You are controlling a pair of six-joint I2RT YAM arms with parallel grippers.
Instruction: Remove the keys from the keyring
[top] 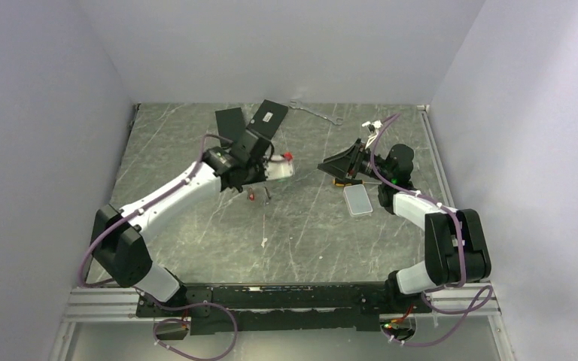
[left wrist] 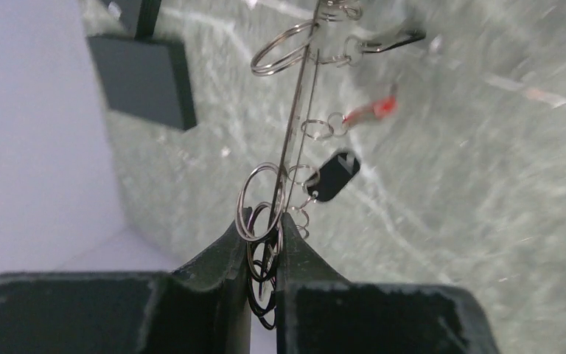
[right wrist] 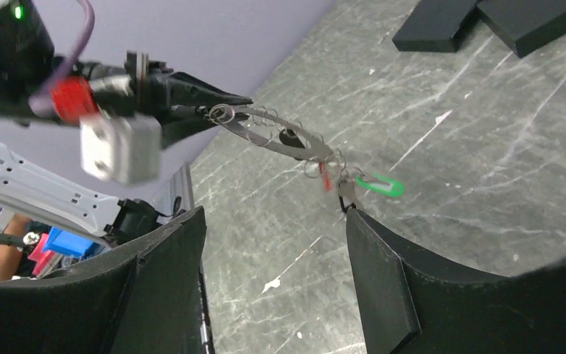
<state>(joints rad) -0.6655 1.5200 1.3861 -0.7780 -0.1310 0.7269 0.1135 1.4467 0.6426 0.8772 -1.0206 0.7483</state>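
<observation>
Pinching one key head only, prob. the green key (right wrist: 378,185) at the free end, looks the best move for the right tool (right wrist: 273,214), w/ the keyring (right wrist: 258,136) held steady so its small loop slides off w/o snagging the red key (right wrist: 325,177). Right tool: spread wide, gripping nothing. Left tool (left wrist: 267,225): clenched on the keyring's rim, holding it aloft over the middle of the worktop (top: 308,241), nearer the far edge. A black key (left wrist: 333,175) hangs mid-ring.
</observation>
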